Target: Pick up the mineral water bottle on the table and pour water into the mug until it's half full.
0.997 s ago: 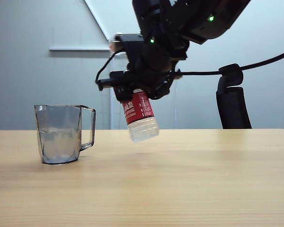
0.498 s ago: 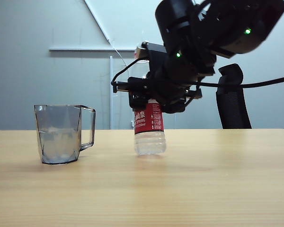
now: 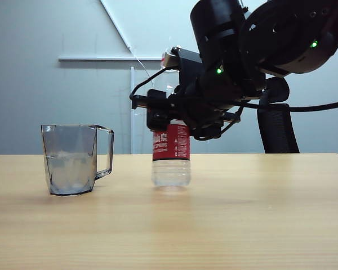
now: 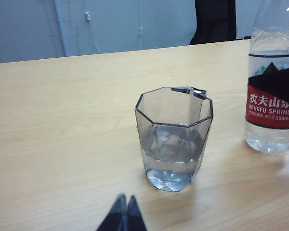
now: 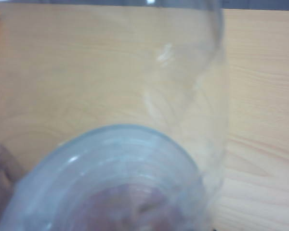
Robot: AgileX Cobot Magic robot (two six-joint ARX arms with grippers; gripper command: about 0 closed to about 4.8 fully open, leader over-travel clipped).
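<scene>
The right gripper [image 3: 172, 109] sits around the upper part of the mineral water bottle [image 3: 171, 153], centre of the exterior frame; whether its jaws clamp or stand loose cannot be told, dark housing hiding them; the bottle stands upright on the table [image 3: 242, 214], right of the mug [image 3: 73, 159], which holds water [image 4: 172, 155]; the left gripper [image 4: 122, 215] shows pressed-together tips at the wrist frame's lower edge, holding nothing; the right wrist view is blurred plastic.

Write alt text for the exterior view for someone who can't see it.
A mineral water bottle stands upright on a light wood table, the right end effector around its upper part. A smoky-grey mug partly filled with water stands apart.
</scene>
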